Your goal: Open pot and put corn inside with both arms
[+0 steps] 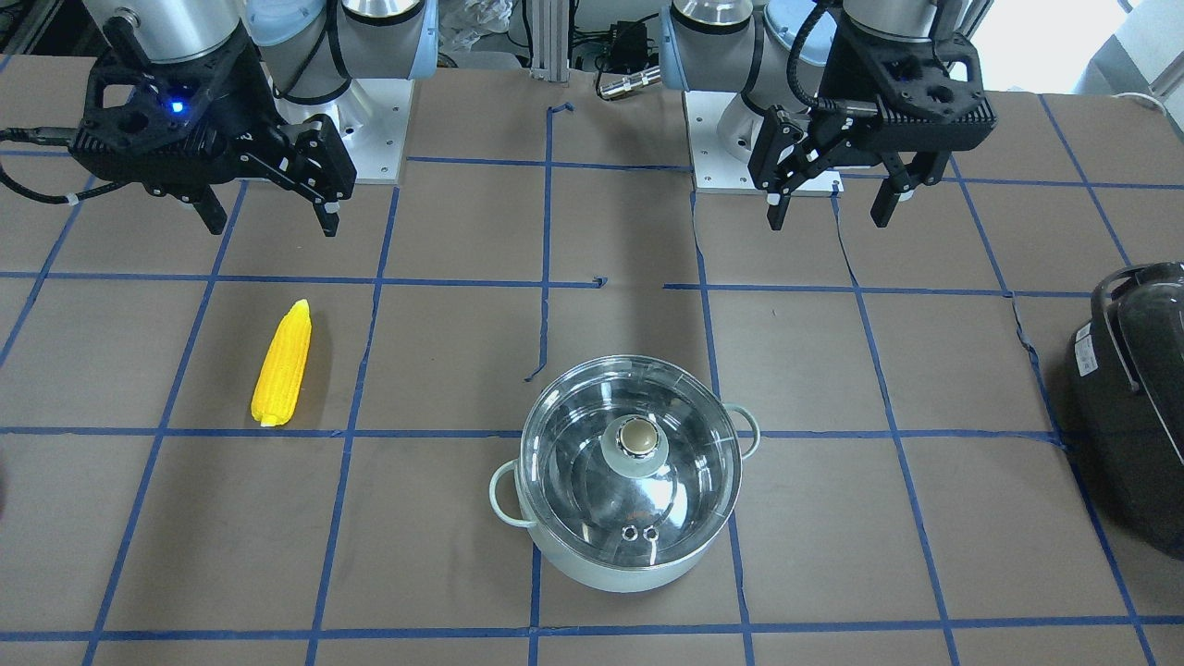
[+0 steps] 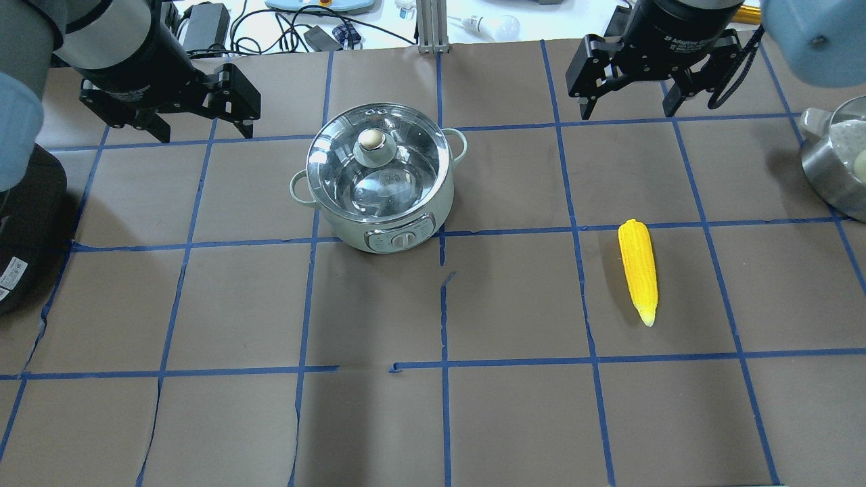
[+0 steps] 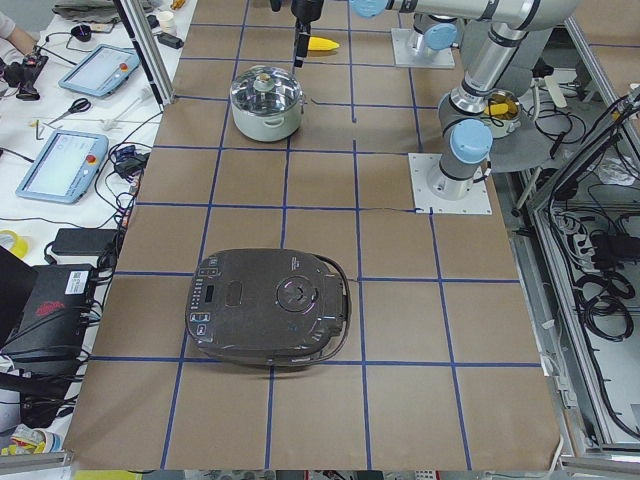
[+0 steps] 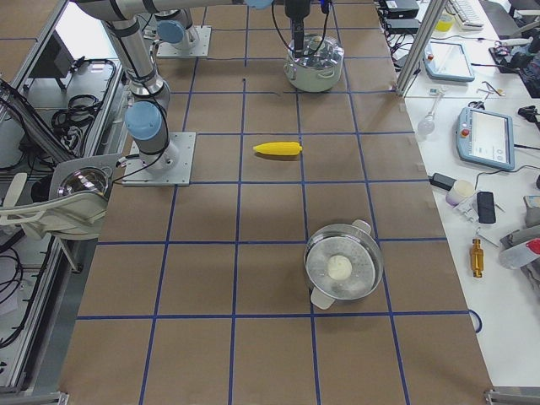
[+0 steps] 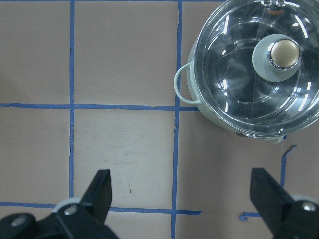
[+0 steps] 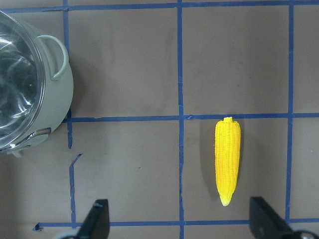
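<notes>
The mint-green pot (image 2: 352, 233) stands with its glass lid (image 2: 389, 179) on, beige knob (image 2: 371, 139) upright. It also shows in the front view (image 1: 638, 569) and the left wrist view (image 5: 259, 69). The yellow corn (image 2: 639, 270) lies flat on the table to the pot's right and also shows in the front view (image 1: 282, 365) and the right wrist view (image 6: 228, 159). My left gripper (image 2: 204, 134) is open and empty, hovering left of the pot. My right gripper (image 2: 628, 111) is open and empty, hovering beyond the corn.
A large black appliance (image 2: 27, 223) sits at the table's left end. A steel pot (image 2: 835, 162) holding a white lump stands at the right edge. Blue tape lines grid the brown table (image 2: 514, 419).
</notes>
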Available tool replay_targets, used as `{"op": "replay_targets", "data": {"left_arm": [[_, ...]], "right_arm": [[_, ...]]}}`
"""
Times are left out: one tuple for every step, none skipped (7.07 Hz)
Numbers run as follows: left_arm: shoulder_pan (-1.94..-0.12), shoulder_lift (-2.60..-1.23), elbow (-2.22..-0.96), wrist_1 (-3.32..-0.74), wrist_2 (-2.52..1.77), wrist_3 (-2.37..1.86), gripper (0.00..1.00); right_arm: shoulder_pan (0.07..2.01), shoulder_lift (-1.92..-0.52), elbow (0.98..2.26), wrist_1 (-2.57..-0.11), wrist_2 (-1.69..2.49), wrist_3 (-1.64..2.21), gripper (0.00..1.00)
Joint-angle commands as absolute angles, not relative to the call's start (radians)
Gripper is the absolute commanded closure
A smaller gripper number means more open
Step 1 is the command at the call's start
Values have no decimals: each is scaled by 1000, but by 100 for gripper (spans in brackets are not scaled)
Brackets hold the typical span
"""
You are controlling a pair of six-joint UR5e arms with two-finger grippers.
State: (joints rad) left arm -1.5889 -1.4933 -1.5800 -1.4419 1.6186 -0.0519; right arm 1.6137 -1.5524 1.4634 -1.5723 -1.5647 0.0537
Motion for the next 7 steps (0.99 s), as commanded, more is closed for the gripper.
{"op": "replay_targets", "data": {"left_arm": [[-1589,-1494,-1578,-1442,1617,-51,0],[-1588,-1500,-1571,-1443,1629,-57,0],[-1589,-1496,-1577,-1443,1623,-60,0],[-1589,-1497,-1578,-1443,1620,-63,0],[-1589,-1494,-1578,-1443,1621,-61,0],[-1589,-1496,-1577,-1442,1617,-63,0],[-1591,-1494,-1575,-1442,1615,-63,0]], "right_arm": [[1614,-1552,1463,-1572,-1565,54,0],[1614,-1552,1463,-1572,-1563,54,0],[1614,-1552,1463,-1572,-1565,54,0],[1614,-1552,1463,-1571,-1563,54,0],[1614,-1554,1463,-1571,-1565,54,0],[1612,-1552,1463,-1572,-1565,54,0],[1614,-1552,1463,-1572,-1565,54,0]]}}
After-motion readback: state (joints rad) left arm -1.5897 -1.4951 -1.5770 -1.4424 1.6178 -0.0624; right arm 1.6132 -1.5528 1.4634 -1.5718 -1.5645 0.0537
